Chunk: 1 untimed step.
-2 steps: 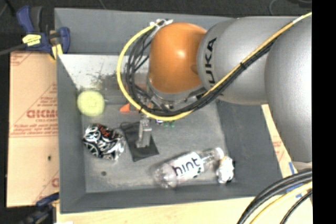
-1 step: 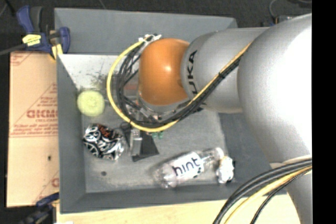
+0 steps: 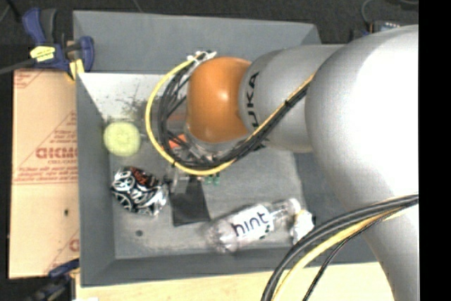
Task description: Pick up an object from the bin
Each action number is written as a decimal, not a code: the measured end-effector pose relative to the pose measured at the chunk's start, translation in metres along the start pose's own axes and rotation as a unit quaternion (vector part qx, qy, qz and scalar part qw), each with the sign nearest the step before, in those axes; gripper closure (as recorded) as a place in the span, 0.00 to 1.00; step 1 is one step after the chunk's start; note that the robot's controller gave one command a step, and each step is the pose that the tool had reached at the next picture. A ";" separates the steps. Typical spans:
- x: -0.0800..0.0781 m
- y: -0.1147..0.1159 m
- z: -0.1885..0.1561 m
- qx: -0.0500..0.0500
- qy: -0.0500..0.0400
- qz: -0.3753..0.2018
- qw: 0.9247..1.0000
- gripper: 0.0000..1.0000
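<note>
Clear bottle (image 3: 254, 225) — "hint" label

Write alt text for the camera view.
A silver KUKA arm reaches from the right over the middle of a grey metal bin. Near it lie a yellow-green tennis ball, a crumpled black-white-red object and a clear plastic bottle.

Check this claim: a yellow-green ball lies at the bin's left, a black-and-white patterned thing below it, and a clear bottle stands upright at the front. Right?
Not quite. The camera view shows the clear bottle lying on its side, not upright. The yellow-green ball and the patterned thing are as stated.
</note>
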State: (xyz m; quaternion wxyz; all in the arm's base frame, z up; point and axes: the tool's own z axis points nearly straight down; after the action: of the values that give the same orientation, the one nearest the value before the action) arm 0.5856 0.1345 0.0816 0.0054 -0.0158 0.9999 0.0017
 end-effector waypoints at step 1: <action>0.000 0.000 0.000 0.000 0.000 0.000 1.000 1.00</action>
State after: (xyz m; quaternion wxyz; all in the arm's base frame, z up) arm 0.5856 0.1346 0.0816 0.0054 -0.0154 0.9999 0.0018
